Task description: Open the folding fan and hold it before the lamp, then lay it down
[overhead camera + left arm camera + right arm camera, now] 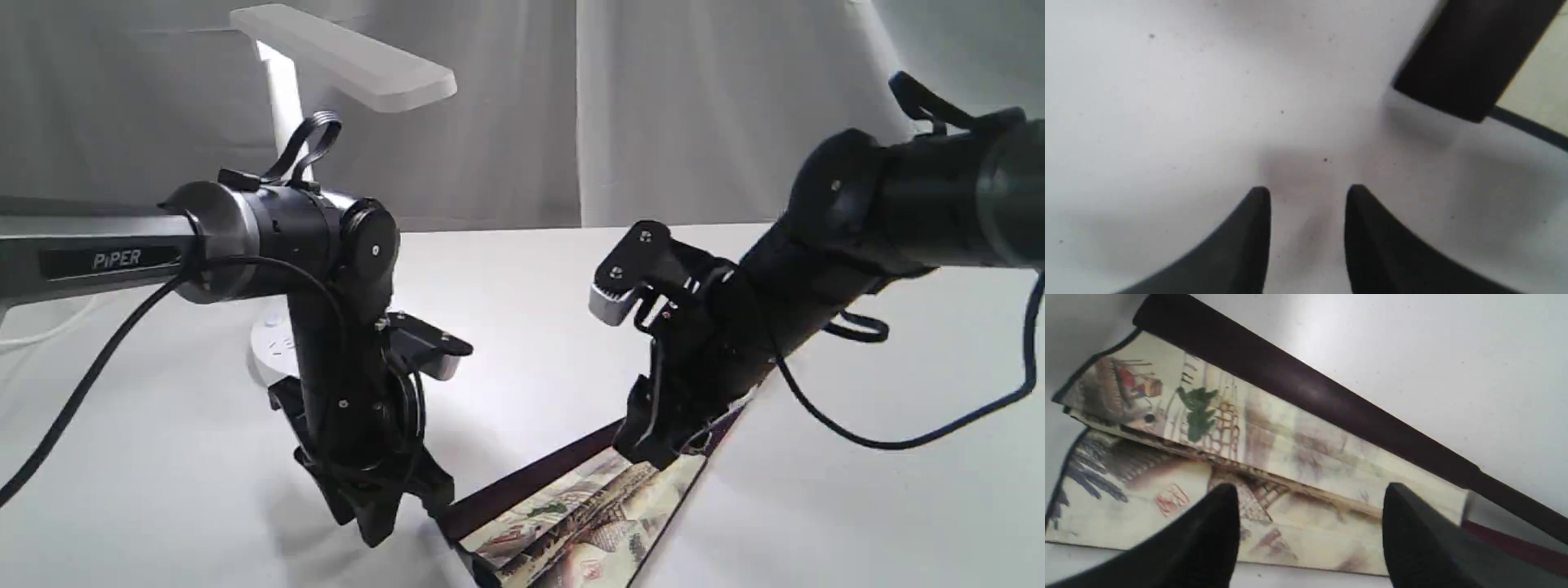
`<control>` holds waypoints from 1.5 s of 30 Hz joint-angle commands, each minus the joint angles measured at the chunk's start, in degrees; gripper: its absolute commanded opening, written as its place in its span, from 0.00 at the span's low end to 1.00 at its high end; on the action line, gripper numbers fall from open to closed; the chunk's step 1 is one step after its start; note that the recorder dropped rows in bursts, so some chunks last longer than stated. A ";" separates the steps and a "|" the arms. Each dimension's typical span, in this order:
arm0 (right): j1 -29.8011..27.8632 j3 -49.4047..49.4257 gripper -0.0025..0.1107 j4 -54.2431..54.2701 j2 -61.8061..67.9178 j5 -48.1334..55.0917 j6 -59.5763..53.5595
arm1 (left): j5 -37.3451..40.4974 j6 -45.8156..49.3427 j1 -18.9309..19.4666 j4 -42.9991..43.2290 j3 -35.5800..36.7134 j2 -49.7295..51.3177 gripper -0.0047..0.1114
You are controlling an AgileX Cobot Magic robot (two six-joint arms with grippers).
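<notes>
The folding fan [581, 513] lies partly spread on the white table, its cream painted leaf in a few folds between dark maroon guards. The white lamp [351, 59] stands at the back left, its round base [271, 343] behind my left arm. My left gripper [382, 516] points down just left of the fan's near guard end [1461, 61]; its fingers [1249, 237] are only slightly open over bare table. My right gripper [1310, 494] hangs open close above the fan's leaf [1290, 433], holding nothing. The fan's pivot end is hidden under that arm.
A white cloth covers the table [857, 506], with a grey curtain [694, 106] behind. Black cables [898, 433] loop from both arms. The lamp's white cord [41, 333] trails at the far left.
</notes>
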 commanded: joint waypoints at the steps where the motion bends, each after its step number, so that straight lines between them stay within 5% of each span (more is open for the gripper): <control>1: 0.04 -4.53 0.49 -7.14 1.70 5.71 4.35 | 0.16 -0.32 0.36 -0.68 0.38 -0.17 0.30; 9: 0.04 -10.72 0.49 -11.72 7.58 15.74 4.35 | 2.42 1.74 0.45 -1.90 0.53 -0.30 0.30; 17: 0.04 -13.09 0.49 -16.90 8.34 10.85 2.89 | -3.83 2.92 2.47 -4.01 6.74 -6.15 0.30; 34: 0.04 -13.09 0.49 -7.32 13.70 5.80 -28.54 | -5.15 4.30 2.63 -4.89 9.06 -11.17 0.30; 39: 0.04 -13.09 0.48 -7.32 15.69 5.92 -26.55 | -5.15 4.30 2.63 -4.89 9.06 -11.17 0.30; 45: 0.04 -13.09 0.48 -9.42 16.18 5.02 -8.25 | -5.15 4.30 2.63 -4.89 9.06 -11.17 0.30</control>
